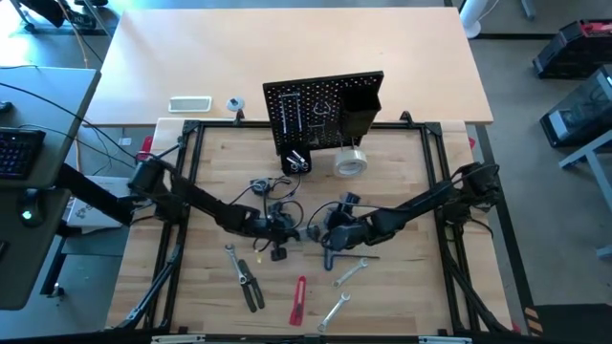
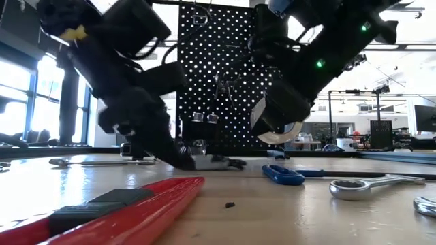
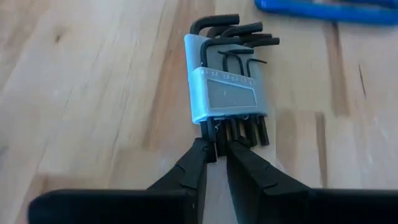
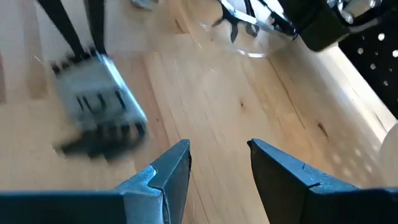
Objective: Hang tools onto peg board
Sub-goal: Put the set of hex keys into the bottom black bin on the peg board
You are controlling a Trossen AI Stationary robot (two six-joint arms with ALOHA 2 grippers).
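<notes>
A hex key set (image 3: 227, 93) in a grey holder sits at the table's middle, also seen in the right wrist view (image 4: 99, 109). My left gripper (image 3: 216, 152) is shut on it, seen from above (image 1: 287, 232). Just right of the set, my right gripper (image 4: 219, 158) stands open with nothing between its fingers, slanting down over bare wood (image 1: 323, 236). The black peg board (image 1: 320, 105) stands upright at the far middle, with hooks and a black bin. A pale tape roll (image 1: 351, 161) hangs on the board. My left gripper pinches the straight ends of the hex keys (image 3: 211, 142) where they stick out of the holder, between its two fingertips. The fingers slant down and lie along the keys. The bent ends point away from the gripper, low at the table top (image 2: 228, 163); whether the set is clear, I cannot tell.
A red-handled cutter (image 1: 299, 299), black-handled pliers (image 1: 249, 287) and three silver wrenches (image 1: 350, 273) (image 1: 333, 311) lie toward the near edge. A blue-handled tool (image 3: 323, 9) lies to the right of the hex keys. A white flat device (image 1: 189, 103) sits behind the frame.
</notes>
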